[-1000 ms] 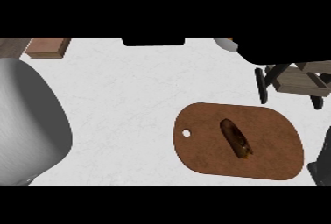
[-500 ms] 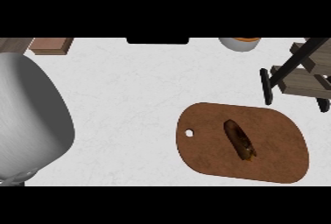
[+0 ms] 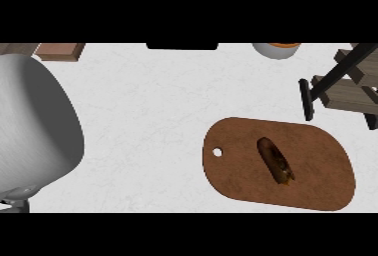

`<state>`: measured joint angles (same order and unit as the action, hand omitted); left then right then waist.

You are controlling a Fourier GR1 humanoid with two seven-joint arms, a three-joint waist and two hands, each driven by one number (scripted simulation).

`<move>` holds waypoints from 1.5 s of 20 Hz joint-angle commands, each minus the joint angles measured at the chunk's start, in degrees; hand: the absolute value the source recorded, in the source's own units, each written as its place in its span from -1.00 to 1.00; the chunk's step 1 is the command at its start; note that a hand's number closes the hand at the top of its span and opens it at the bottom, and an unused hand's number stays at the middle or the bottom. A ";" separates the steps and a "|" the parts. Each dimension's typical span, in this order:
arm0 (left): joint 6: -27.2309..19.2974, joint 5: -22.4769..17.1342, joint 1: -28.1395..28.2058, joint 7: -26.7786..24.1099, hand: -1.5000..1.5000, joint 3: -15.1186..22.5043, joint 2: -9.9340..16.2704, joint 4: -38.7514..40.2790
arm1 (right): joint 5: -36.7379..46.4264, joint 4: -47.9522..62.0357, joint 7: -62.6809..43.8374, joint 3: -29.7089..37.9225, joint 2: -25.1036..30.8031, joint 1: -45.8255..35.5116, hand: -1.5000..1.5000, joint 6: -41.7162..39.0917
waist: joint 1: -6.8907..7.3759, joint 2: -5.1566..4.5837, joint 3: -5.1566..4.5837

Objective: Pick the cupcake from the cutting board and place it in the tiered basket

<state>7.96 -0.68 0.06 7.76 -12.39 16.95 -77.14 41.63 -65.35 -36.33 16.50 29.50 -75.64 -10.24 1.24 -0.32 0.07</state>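
Cupcake on the board, basket off to the right.
The thin brown cupcake [image 3: 275, 161] lies slanted on the brown oval cutting board [image 3: 244, 175]; the dark-framed wooden tiered basket [image 3: 347, 87] stands just beyond it.

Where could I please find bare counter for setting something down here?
The widest bare patch of white counter lies between the grey forearm at left and the brown oval cutting board. The upper right is crowded: the dark wooden tiered basket stands close above the board, beside a white cup.
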 commanded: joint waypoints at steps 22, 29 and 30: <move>2.18 -0.44 1.32 2.53 0.00 0.30 0.66 -3.46 | 23.77 36.88 41.59 -18.63 21.47 -10.58 1.00 0.59 | 1.98 -0.61 -0.10; 2.27 -0.47 -0.82 2.33 0.00 -0.12 0.77 -1.40 | 24.99 45.75 36.80 -17.91 20.03 -14.36 1.00 -8.53 | 1.19 -0.53 -0.14; 0.72 0.74 0.49 1.75 0.00 0.28 -0.27 -1.25 | 26.47 46.56 38.13 -19.46 21.60 -14.58 1.00 -11.27 | 1.04 -0.46 -0.15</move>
<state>9.05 -0.56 0.07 9.46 -12.26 16.81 -78.76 66.79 -23.58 2.51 -2.46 49.91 -89.34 -16.17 2.47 -0.77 -0.06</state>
